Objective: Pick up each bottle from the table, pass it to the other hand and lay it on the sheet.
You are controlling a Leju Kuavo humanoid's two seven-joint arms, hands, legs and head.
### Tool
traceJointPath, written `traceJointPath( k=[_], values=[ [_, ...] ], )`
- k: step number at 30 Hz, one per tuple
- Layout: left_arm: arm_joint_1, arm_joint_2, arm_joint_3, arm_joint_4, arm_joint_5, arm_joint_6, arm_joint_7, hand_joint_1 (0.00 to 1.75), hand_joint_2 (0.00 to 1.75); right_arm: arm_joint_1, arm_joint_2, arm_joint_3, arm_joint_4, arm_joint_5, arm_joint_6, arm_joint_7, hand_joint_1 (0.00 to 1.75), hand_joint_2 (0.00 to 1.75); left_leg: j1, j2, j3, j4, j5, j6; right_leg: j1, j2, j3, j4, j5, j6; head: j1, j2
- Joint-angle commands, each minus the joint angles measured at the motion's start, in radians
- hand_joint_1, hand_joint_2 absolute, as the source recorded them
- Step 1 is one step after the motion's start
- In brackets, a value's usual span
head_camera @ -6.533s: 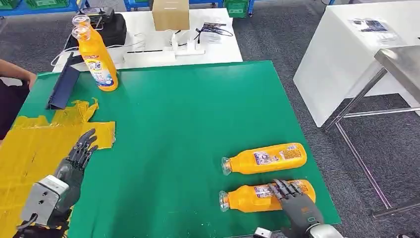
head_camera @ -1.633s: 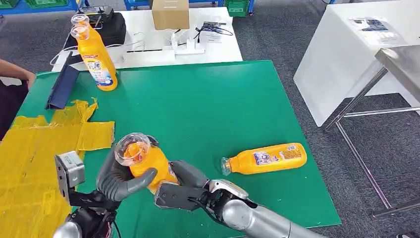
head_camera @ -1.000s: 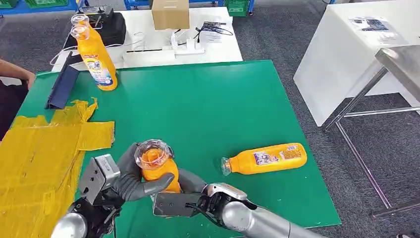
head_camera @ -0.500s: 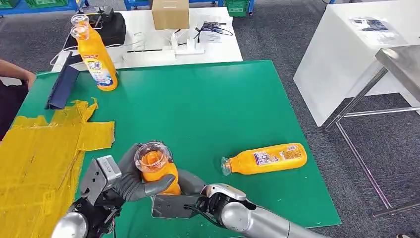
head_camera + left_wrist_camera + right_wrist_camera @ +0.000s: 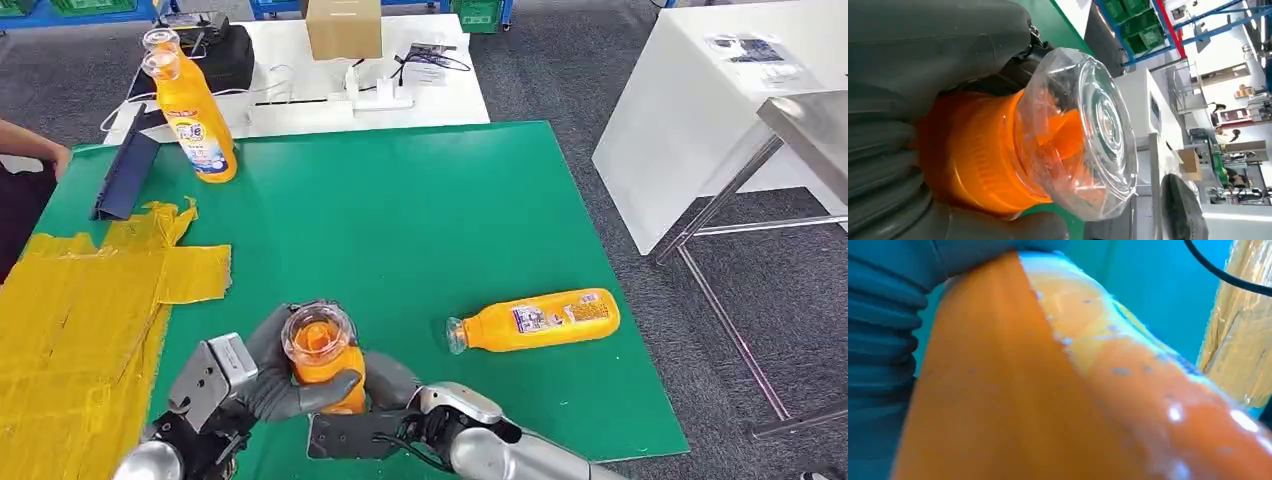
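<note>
Head view: held bottle point(image 5: 322, 352) sits at about 6 o'clock on the green table point(image 5: 420, 210), cap up toward the camera, clear cap over an orange neck. Left hand point(image 5: 270, 375) wraps the upper body just under the cap, thumb across the front. Right hand point(image 5: 385, 390) is against the lower body from the 4 o'clock side; right wrist view has orange bottle wall pressed close to its grey ribbed cover, so I read it as gripping too. Both hands on it, so this looks like mid-handover, release not yet done. Yellow sheet point(image 5: 80, 310) lies at 9 o'clock, nothing on it. Second bottle point(image 5: 535, 320) lies on its side at 3 o'clock, untouched, cap pointing toward the hands. Two standing bottles at 11 o'clock, beside a dark blue folder point(image 5: 125, 175). Judgement: zero bottles placed so far; left hand needs sole grip, then carry to the sheet, then the rest.
</note>
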Motion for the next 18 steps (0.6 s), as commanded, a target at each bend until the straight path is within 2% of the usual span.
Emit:
traceJointPath(
  k=[1, 3, 4, 6, 9, 13, 14, 15, 16, 18],
  values=[
    [0.116, 0.029, -0.014, -0.068, -0.247, 0.104, -0.075, 1.75, 1.75, 0.23, -0.092, -0.152, -0.21, 0.172, -0.054, -0.056, 0.0, 0.0, 0.0, 0.0, 0.001, 0.001, -0.001, 0.0, 0.001, -0.001, 0.002, 0.0, -0.001, -0.002, 0.0, 0.0],
    [0.181, 0.04, 0.013, -0.116, -0.328, 0.134, -0.106, 1.75, 1.75, 0.362, -0.123, -0.256, -0.298, 0.232, -0.057, -0.109, 0.0, 0.0, 0.0, -0.003, 0.003, -0.001, -0.001, 0.0, 0.001, -0.005, 0.004, -0.002, -0.002, -0.001, 0.0, 0.0],
    [0.19, 0.041, 0.018, -0.126, -0.329, 0.132, -0.108, 1.75, 1.75, 0.38, -0.129, -0.269, -0.313, 0.239, -0.05, -0.117, 0.0, 0.0, 0.0, -0.005, 0.005, -0.001, -0.002, 0.001, 0.001, -0.007, 0.007, -0.003, -0.004, -0.002, 0.0, 0.0],
    [0.185, 0.035, 0.019, -0.124, -0.33, 0.128, -0.108, 1.75, 1.75, 0.379, -0.113, -0.279, -0.314, 0.248, -0.035, -0.117, 0.0, 0.0, -0.001, -0.003, 0.002, 0.001, -0.003, 0.0, 0.0, -0.003, -0.004, 0.0, -0.003, -0.002, 0.0, 0.0],
    [0.178, 0.03, 0.019, -0.119, -0.331, 0.125, -0.108, 1.75, 1.75, 0.37, -0.098, -0.283, -0.305, 0.254, -0.025, -0.115, 0.0, 0.0, 0.0, 0.002, 0.001, 0.002, -0.006, -0.001, 0.001, 0.001, 0.003, 0.001, -0.004, -0.003, 0.0, 0.0],
    [0.174, 0.028, 0.018, -0.115, -0.331, 0.124, -0.107, 1.75, 1.75, 0.366, -0.091, -0.284, -0.3, 0.256, -0.021, -0.115, 0.0, 0.0, 0.0, 0.0, 0.002, 0.001, -0.003, -0.001, 0.001, -0.002, 0.002, 0.001, -0.003, -0.003, 0.0, 0.0],
    [0.174, 0.028, 0.018, -0.115, -0.331, 0.124, -0.107, 1.75, 1.75, 0.366, -0.091, -0.284, -0.3, 0.256, -0.021, -0.115, 0.0, 0.0, 0.0, -0.001, -0.001, 0.0, -0.002, -0.001, 0.0, -0.002, -0.005, 0.0, -0.001, -0.002, 0.0, 0.0],
    [0.192, 0.032, 0.023, -0.136, -0.426, 0.173, -0.111, 1.75, 1.75, 0.409, -0.087, -0.321, -0.332, 0.258, -0.066, -0.11, 0.0, 0.0, 0.0, 0.001, 0.0, 0.001, -0.003, -0.001, 0.001, -0.001, -0.005, 0.001, -0.001, -0.003, 0.0, 0.0],
    [0.211, 0.039, 0.029, -0.157, -0.507, 0.212, -0.115, 1.75, 1.75, 0.445, -0.104, -0.337, -0.371, 0.278, -0.1, -0.102, 0.0, 0.0, 0.0, 0.002, 0.002, 0.002, -0.003, -0.001, 0.001, 0.0, -0.004, 0.001, -0.002, -0.003, 0.0, 0.0],
    [0.252, 0.07, 0.034, -0.193, -0.69, 0.308, -0.135, 1.75, 1.75, 0.532, -0.206, -0.357, -0.501, 0.309, -0.144, -0.009, 0.0, 0.0, 0.0, -0.001, 0.001, 0.001, -0.003, -0.001, 0.001, -0.002, -0.006, 0.0, -0.003, -0.002, 0.0, 0.0]
  ],
)
